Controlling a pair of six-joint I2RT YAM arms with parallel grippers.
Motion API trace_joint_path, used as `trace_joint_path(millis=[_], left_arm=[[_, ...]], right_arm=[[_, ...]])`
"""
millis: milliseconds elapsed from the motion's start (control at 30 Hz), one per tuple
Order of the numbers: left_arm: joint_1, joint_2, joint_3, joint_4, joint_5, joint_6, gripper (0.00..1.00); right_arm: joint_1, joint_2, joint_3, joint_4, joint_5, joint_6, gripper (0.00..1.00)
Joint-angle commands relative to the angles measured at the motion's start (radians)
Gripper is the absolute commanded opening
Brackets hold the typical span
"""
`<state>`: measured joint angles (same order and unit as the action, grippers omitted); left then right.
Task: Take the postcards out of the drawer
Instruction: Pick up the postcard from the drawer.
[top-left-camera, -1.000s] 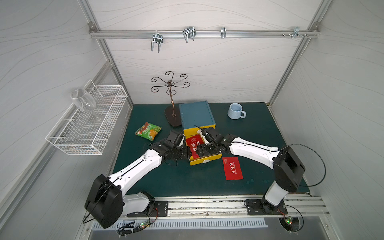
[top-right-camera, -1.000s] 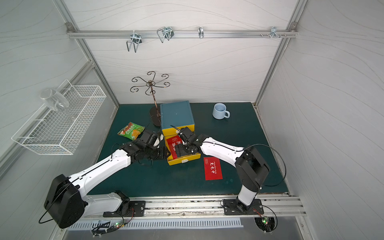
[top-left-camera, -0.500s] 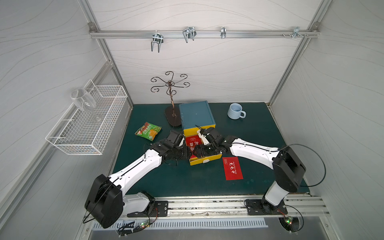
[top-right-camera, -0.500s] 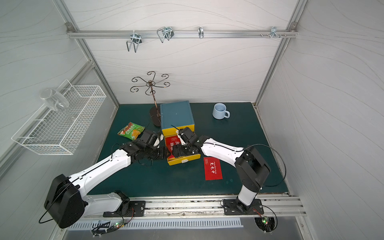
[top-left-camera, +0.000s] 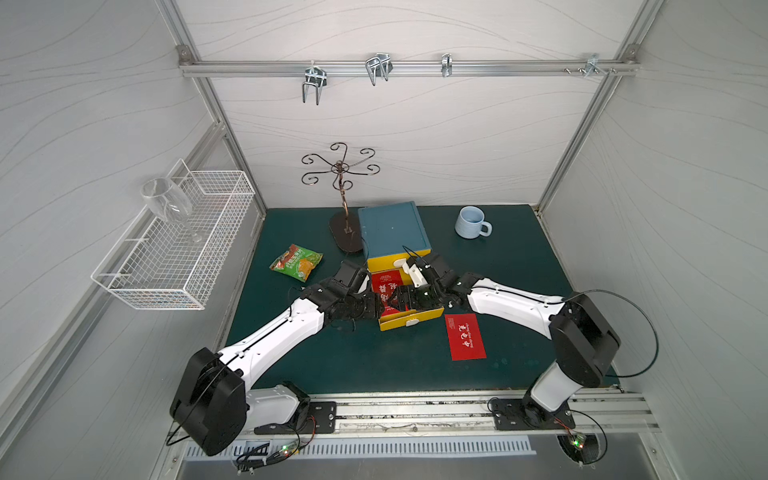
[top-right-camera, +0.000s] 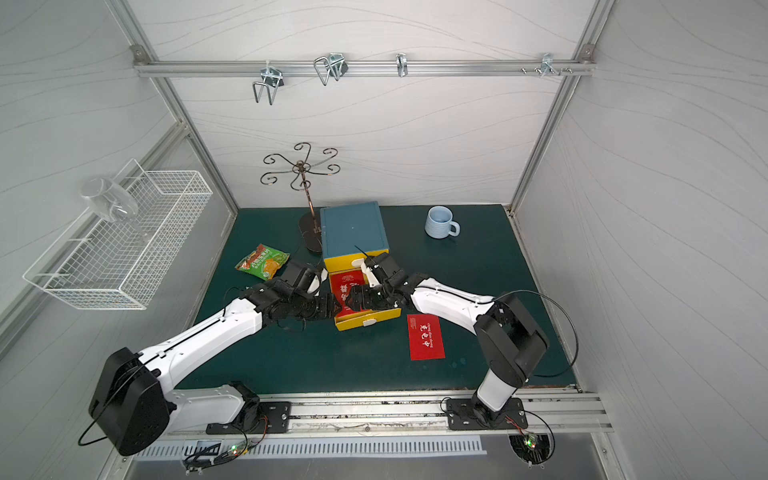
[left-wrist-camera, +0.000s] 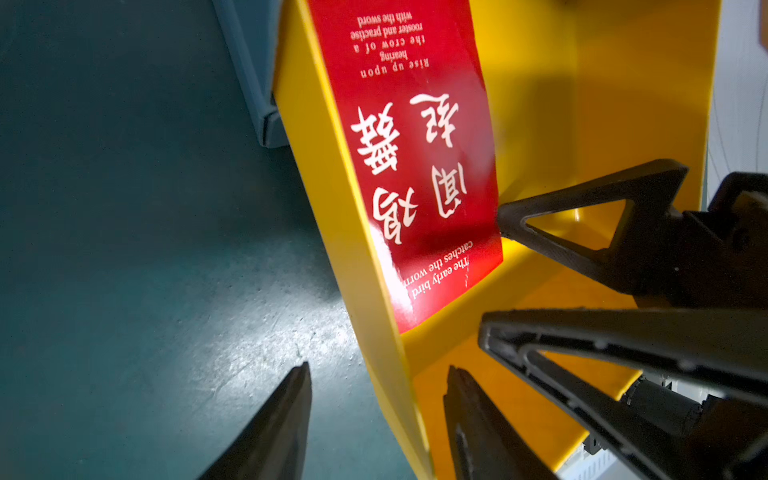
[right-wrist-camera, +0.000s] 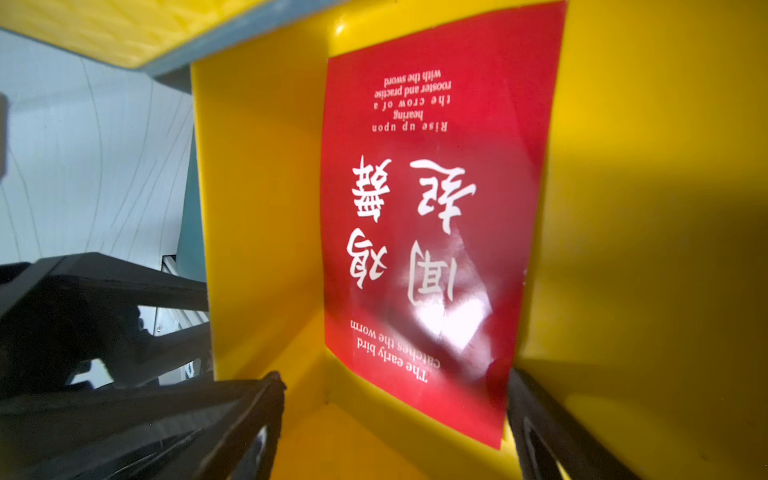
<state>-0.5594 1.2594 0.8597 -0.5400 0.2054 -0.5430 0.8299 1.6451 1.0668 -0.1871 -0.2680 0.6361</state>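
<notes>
The right gripper (right-wrist-camera: 395, 376) is down inside the yellow drawer (left-wrist-camera: 540, 104) with its jaws spread wide and nothing between them. One fingertip (left-wrist-camera: 505, 216) touches the free long edge of the red postcard (right-wrist-camera: 428, 232).

The left gripper (left-wrist-camera: 378, 368) is about half open and straddles the drawer's side wall (left-wrist-camera: 332, 208), one finger outside over the green mat (top-left-camera: 374, 365) and one inside. A gap shows on the outer side, so it grips nothing.

The red postcard lies in the drawer with its other long edge riding up that same wall. A second red postcard (top-left-camera: 464, 336) lies on the mat, at about 4 o'clock from the drawer. I cannot make out a third card.

The card is thin and glossy, so a fingertip pushing at its edge will probably slide over it. It could also drive the card harder into the wall until it buckles or creases.

If the jaws close from this width they may catch only a corner, and the card could slip out on the lift.

The two grippers sit close together at the drawer's 9 o'clock side. A careless sweep could knock their fingers together.

With the left jaws loose, a sideways push could also shift the drawer against the blue cabinet (top-left-camera: 392, 226) at its 12 o'clock.
</notes>
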Motion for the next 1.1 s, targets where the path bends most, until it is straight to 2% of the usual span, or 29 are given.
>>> trace_joint_path(millis=[0,1067], left_arm=[[-0.007,0.009,0.036,0.041,0.014,-0.007,0.57],[-0.009,0.009,0.041,0.039,0.015,-0.004,0.57]], right_arm=[[-0.016,0.016,-0.029,0.029,-0.03,0.04,0.86],[-0.08,-0.046,-0.151,0.36,-0.161,0.216,0.85]])
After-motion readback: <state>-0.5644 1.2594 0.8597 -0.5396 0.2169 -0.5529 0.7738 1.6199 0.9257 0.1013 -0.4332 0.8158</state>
